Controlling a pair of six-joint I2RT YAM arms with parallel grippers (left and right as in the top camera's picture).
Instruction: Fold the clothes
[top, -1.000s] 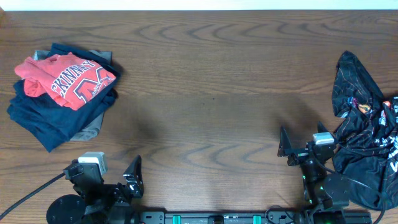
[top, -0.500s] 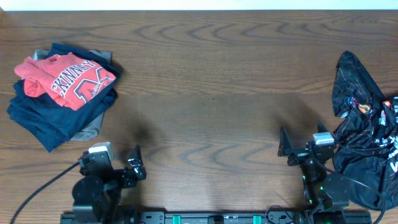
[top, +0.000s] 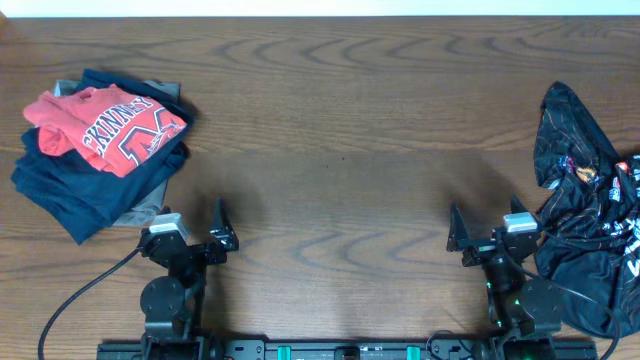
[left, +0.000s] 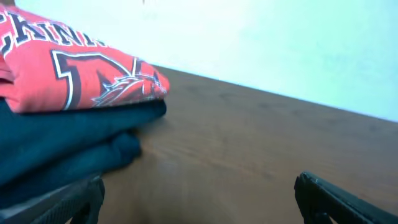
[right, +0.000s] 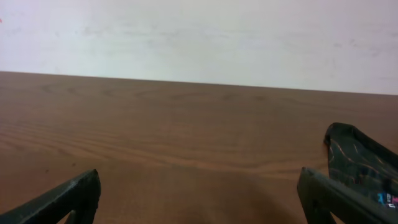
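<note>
Our left gripper (top: 193, 225) and right gripper (top: 484, 228) sit low by the near edge, arms tucked back, each with its fingers spread wide apart.

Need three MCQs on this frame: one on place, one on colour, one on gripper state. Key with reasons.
1. Where is the black shiny garment?
A) on the folded pile
B) at the right end of the table, by the right gripper
C) at the centre of the table

2. What colour is the clothing directly under the coral-red T-shirt?
A) white
B) green
C) navy-blue

3. What state is the left gripper in?
A) open, empty
B) shut on the T-shirt
C) shut on a sleeve

Key:
1 B, it is heaped beside the right gripper.
2 C, navy-blue garments show beneath it.
3 A, its jaws stand wide apart over bare table.
</note>
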